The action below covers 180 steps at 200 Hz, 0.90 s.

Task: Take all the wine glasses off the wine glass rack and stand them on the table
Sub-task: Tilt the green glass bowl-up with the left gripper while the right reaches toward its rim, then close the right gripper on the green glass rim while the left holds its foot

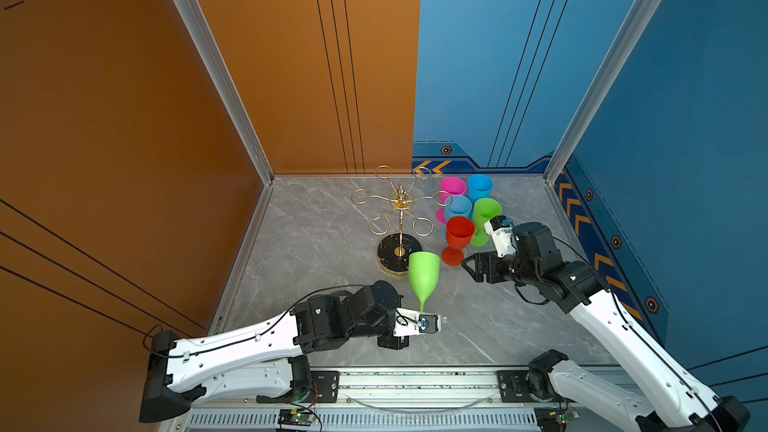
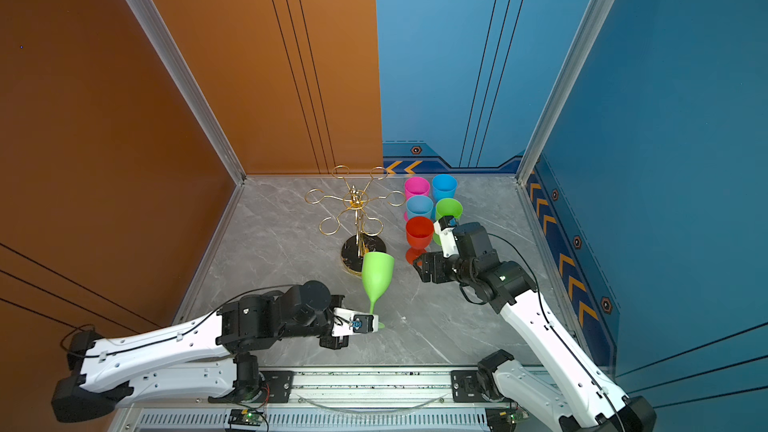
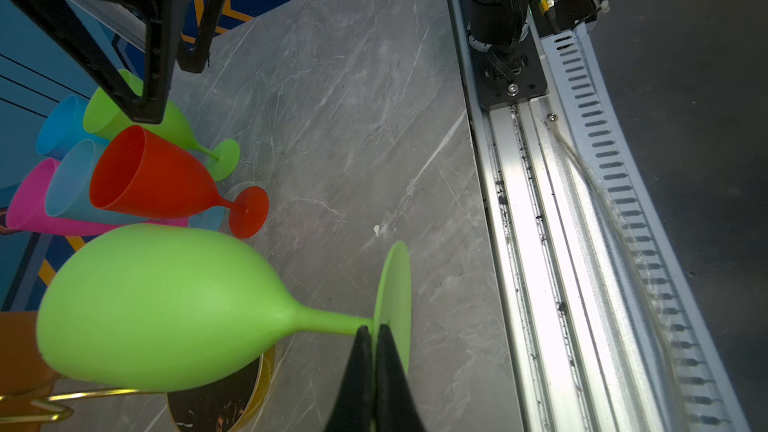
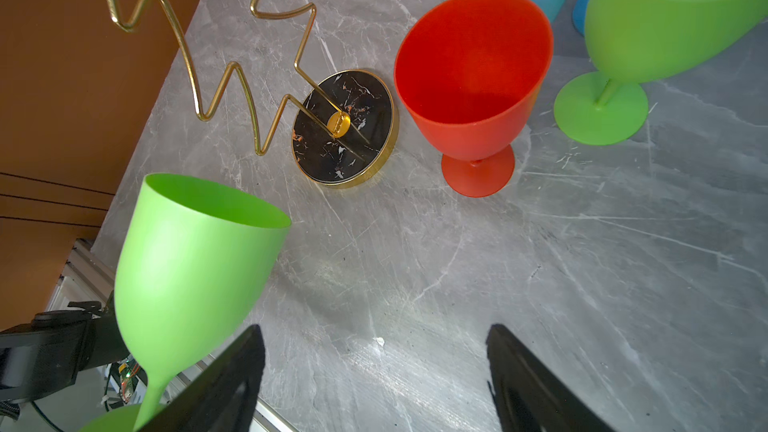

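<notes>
A green wine glass [image 1: 424, 276] [image 2: 376, 276] stands off the rack, mouth up and leaning, above the table just in front of the rack's base. My left gripper [image 1: 422, 318] [image 3: 374, 332] is shut on its round foot where the stem joins. The bowl [image 3: 166, 305] [image 4: 195, 255] is free of the wire arms. The wine glass rack [image 1: 401, 201] [image 2: 355, 199] is gold wire on a black marbled base [image 4: 345, 126], and its loops hold nothing. My right gripper [image 1: 471, 268] [image 4: 374, 342] is open and empty, raised beside the red glass.
Upright glasses cluster at the back right: red [image 1: 459, 234], green [image 1: 485, 214], two blue [image 1: 479, 187] and pink [image 1: 453, 187]. The orange wall [image 1: 124, 118] bounds the left, the blue wall [image 1: 665, 118] the right. An aluminium rail [image 1: 415, 384] runs along the table's front edge.
</notes>
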{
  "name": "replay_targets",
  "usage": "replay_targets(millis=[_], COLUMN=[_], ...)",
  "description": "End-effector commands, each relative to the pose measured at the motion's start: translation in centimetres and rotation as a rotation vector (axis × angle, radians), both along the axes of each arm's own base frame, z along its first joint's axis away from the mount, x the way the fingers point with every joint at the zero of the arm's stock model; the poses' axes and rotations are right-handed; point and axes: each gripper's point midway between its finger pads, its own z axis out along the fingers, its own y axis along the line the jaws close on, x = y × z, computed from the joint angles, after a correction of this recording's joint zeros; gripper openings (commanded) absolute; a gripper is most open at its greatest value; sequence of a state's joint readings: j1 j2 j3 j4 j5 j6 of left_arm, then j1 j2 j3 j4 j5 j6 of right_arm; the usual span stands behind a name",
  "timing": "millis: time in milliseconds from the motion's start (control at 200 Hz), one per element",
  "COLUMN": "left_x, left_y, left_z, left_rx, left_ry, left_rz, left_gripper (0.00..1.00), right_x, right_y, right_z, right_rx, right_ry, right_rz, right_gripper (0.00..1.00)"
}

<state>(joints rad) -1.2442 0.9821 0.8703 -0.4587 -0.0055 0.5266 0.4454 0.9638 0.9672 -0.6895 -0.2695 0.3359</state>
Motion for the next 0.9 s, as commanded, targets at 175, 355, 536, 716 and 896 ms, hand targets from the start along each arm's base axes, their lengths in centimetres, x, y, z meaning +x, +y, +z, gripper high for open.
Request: replay_targets(millis=[175,355,536,716,896], left_x=[1.2,1.3,2.0,2.4,2.4], left_y=[-0.4,-0.4,-0.7,-1.3,-1.4], left_z=[-1.2,-2.3,-2.7,-2.3,-2.6], left_rx=[0.096,0.161,0.199,0.209,0.232], left_ry=[-0.275,-0.401,-0.566,-0.709,-0.792], left_rz=[-0.019,-0.04,-0.038,-0.041,-0.058], left_gripper=[0.0,0.0,0.0,0.0,0.0], right_x=[0.5,0.9,1.2,1.4,1.4], right_y=[0.5,0.9,1.7,2.4,3.5], right_z=[1.9,2.8,3.5,3.8,4.0], right_rx=[0.015,0.031,0.055,0.072,0.102], right_ry=[0.019,0.015,0.027,0.048,0.077], right_rz=[-0.005,-0.002,0.02,0.047,0.085], right_gripper=[0.8,0.79,0.77,0.75,0.71])
